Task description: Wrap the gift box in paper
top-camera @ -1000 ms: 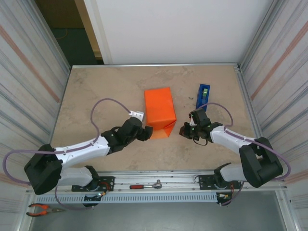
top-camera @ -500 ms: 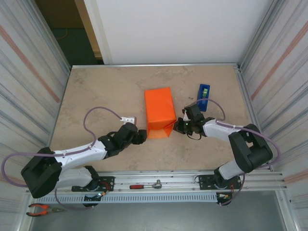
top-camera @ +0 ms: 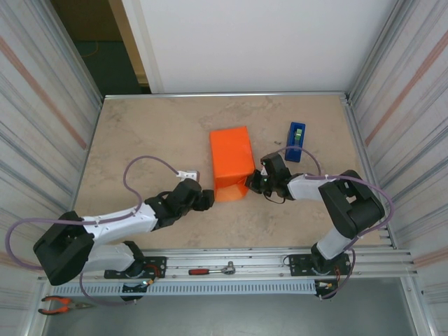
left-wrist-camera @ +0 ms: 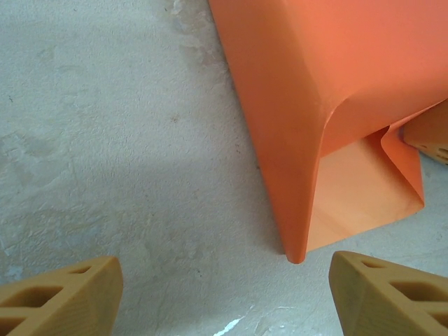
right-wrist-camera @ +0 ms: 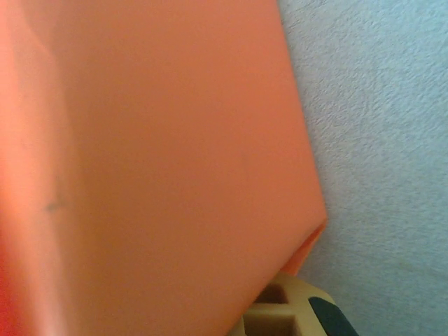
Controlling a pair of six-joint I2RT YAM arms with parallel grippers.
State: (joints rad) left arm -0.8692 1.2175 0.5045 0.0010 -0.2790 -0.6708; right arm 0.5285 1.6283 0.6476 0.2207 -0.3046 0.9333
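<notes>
Retreat of left gripper from the near-left corner of paper: a second ago it reached the loose near flap. Now its fingers stand spread and empty just short of that corner, with bare table between them. Paper lies mid-table, folded into a box-shaped sleeve. Its long axis runs near to far, with the far end leaning slightly left. Its unsealed mouth points toward the arm bases, the lower flap lying flat on the table. Right gripper, fingers pressed together and pinching nothing, has meanwhile moved in to the near-right corner; whether it touches the paper cannot be told. Judged from this, work on the end fold is passing from the left arm to the right, and the near end remains unclosed. Tape dispenser stands apart to the right.
</notes>
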